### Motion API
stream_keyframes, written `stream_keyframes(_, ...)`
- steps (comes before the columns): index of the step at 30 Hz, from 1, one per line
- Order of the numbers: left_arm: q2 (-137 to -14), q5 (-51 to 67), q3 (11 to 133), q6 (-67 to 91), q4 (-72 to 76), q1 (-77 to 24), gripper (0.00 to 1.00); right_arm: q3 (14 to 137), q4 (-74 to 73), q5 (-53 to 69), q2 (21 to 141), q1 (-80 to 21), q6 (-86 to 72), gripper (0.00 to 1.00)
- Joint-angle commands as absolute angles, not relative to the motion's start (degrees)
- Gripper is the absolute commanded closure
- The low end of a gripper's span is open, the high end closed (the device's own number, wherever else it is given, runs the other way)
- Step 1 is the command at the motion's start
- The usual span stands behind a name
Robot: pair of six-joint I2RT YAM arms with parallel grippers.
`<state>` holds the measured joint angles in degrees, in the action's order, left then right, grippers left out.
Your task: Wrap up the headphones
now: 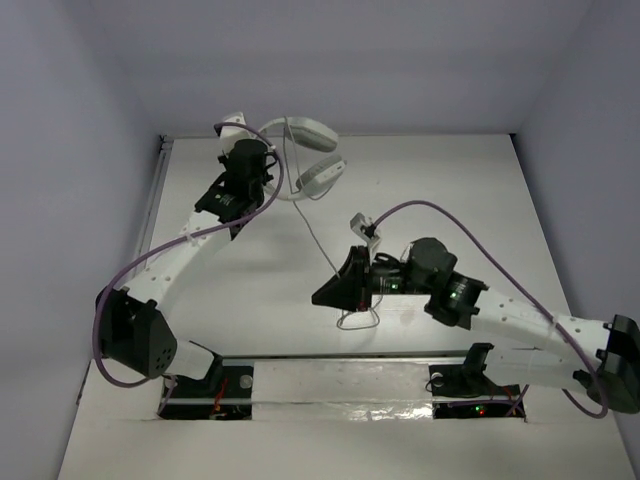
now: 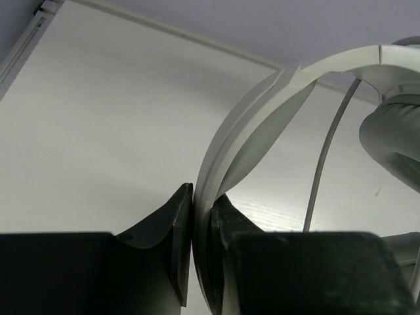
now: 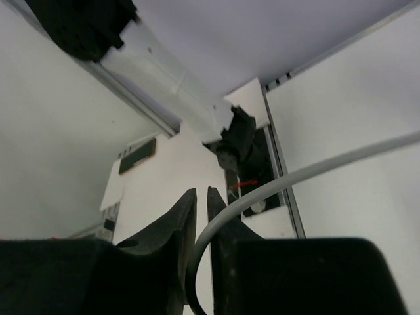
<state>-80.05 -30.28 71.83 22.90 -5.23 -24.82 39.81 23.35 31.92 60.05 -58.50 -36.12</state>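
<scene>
From above, the headphones [image 1: 314, 136] are held up above the bench [image 1: 450, 190], left of the middle and close to the back wall. The black wrist of the left arm [image 1: 190, 235] covers part of the headband, so its jaws cannot be seen here. The thin cord [image 1: 310, 225] runs nearer to the right arm [image 1: 500, 310], whose dark jaws hide where it ends, and a small loop lies just beside them. The far right of the bench is bare. In the left wrist view, the left jaws are pinched together on the headband [image 2: 262, 118]. An ear cup [image 2: 394, 134] is cut off at the right edge, and bare bench reaches left to the corner rail. In the right wrist view, the right jaws stand almost together with the cord curving in from the right and dropping between them. Lower down it stays in sight.
</scene>
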Motion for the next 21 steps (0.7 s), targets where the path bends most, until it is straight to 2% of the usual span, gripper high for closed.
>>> stream_keyframes(1, -79.71, -36.9, 71.63, 21.36, -3.76, -27.94, 1.0, 51.39, 8.13, 26.74, 57.57, -58.89, -30.43, 0.83)
stream_keyframes(5, -79.46, -37.71, 69.7, 20.65, -6.5, -32.43, 1.0, 63.18, -11.38, 16.29, 60.37, -58.89, -23.74, 0.92)
stream_keyframes(8, -77.7, -36.39, 67.59, 20.57, -8.7, -33.92, 1.0, 68.63, -17.82, 6.44, 62.92, -58.89, -21.1, 0.97)
stream_keyframes(15, -71.64, -26.3, 63.73, 17.77, -13.01, -35.86, 1.0, 75.4, -24.6, -14.55, 68.28, -58.36, -15.13, 1.0)
stream_keyframes(21, -67.33, -14.87, 59.86, 13.72, -14.33, -36.91, 1.0, 80.77, -25.84, -17.05, 72.68, -54.67, -8.01, 1.0)
